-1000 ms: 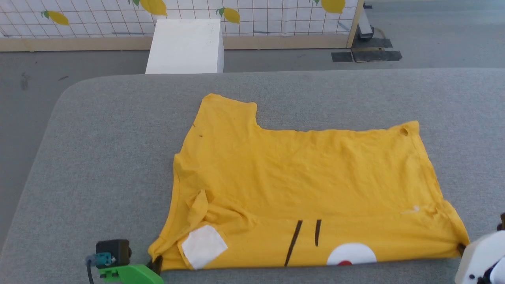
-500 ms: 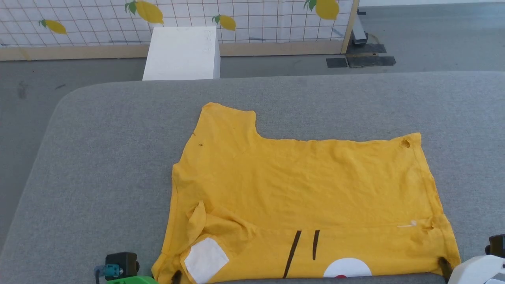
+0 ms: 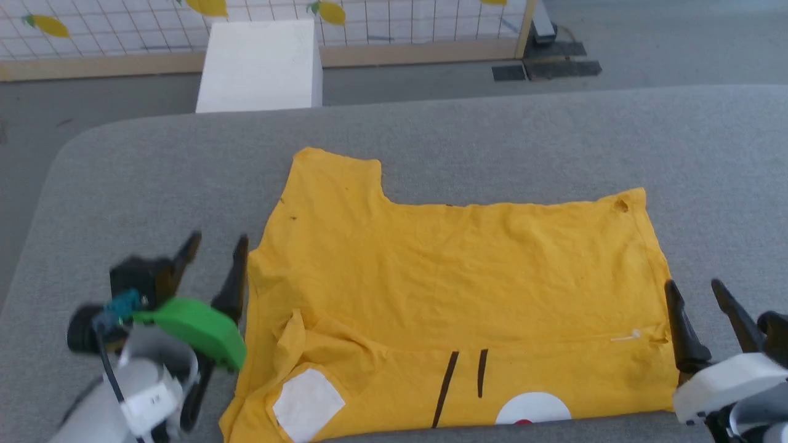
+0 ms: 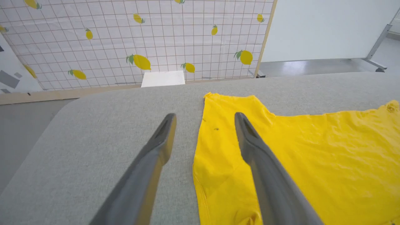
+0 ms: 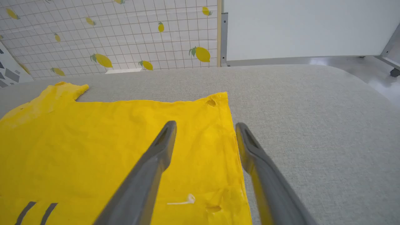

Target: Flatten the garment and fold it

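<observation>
The garment (image 3: 455,289), a mustard-yellow T-shirt, lies spread on the grey table (image 3: 431,135), its near strip folded over to show a white patch, two black lines and a white oval with a red dot. My left gripper (image 3: 215,246) hovers open at its left edge, fingers straddling the hem in the left wrist view (image 4: 204,120), over the garment (image 4: 312,156). My right gripper (image 3: 692,289) stands open at the right edge, one finger over the garment (image 5: 109,140) and the other over bare table, seen in the right wrist view (image 5: 204,126).
A white box (image 3: 258,64) stands on the floor beyond the table's far edge. Behind it runs a grid-patterned screen with lemon prints (image 3: 332,12) on a wooden base. Bare table surface lies to the left, right and far side of the shirt.
Both grippers have let go of the shirt's near corners, opened wide and lifted up along its side edges. The head camera has shifted; the folded near strip stays lying on the shirt.
</observation>
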You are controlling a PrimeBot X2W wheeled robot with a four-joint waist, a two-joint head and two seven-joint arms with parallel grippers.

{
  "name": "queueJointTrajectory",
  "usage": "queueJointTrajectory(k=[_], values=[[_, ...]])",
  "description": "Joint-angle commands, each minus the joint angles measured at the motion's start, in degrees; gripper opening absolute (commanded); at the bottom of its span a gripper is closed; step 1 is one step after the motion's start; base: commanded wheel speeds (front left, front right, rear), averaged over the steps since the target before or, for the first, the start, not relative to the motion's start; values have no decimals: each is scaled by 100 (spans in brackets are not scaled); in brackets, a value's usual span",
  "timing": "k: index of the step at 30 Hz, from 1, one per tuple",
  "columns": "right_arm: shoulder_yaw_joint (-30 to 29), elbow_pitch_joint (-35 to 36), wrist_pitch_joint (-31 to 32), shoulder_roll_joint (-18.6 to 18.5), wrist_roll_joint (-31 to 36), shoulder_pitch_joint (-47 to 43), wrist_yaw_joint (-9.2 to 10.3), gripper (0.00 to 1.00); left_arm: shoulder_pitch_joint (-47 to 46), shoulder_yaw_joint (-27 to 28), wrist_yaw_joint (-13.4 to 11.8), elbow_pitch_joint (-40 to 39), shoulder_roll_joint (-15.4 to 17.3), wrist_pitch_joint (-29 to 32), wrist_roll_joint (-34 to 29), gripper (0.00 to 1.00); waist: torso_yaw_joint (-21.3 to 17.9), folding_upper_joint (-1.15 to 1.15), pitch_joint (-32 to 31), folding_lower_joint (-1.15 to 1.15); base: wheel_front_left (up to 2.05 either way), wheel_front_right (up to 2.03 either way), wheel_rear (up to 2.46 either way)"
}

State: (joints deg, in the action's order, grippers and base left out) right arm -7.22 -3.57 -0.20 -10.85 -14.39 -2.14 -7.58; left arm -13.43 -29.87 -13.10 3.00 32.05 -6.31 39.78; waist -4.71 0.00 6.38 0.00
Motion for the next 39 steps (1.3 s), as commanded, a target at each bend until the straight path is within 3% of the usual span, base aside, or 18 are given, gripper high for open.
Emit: queueJointTrajectory(k=[1,8,13,23,33,34,35,37,39], values=[[193,82,-200,-114,-35,165,9,100,-354,15,125,141,6,-116,-131,100,-133,0,279,0,0,0,0],[735,295,-807,-231,12,670,9,100,-2140,-103,757,1189,-170,-38,-421,100,-402,0,1054,0,0,0,0],[930,350,-902,12,94,961,9,100,-3319,-83,911,2152,-440,405,-372,100,-673,0,1561,0,0,0,0],[1211,414,-931,225,82,1422,9,100,-4734,1,705,3718,-693,2237,52,100,-1215,0,2250,0,0,0,0],[1077,396,-916,357,129,1393,9,100,-4945,-574,430,4083,-402,4152,-192,100,-1318,0,2354,0,0,0,0],[1075,399,-907,366,136,1399,9,100,-4930,-600,403,4051,-379,4256,-198,94,-1315,0,2351,0,0,0,0],[1084,399,-883,368,147,1413,9,100,-4906,-607,369,3997,-358,4339,-188,29,-1310,0,2349,0,0,0,0],[1089,390,-810,355,159,1470,9,100,-4834,-634,355,3900,-330,4530,-145,0,-1296,0,2339,0,0,0,0],[1099,375,-684,285,194,1605,9,100,-4780,-636,337,3756,-314,4673,-90,0,-1276,0,2339,0,0,0,0]])
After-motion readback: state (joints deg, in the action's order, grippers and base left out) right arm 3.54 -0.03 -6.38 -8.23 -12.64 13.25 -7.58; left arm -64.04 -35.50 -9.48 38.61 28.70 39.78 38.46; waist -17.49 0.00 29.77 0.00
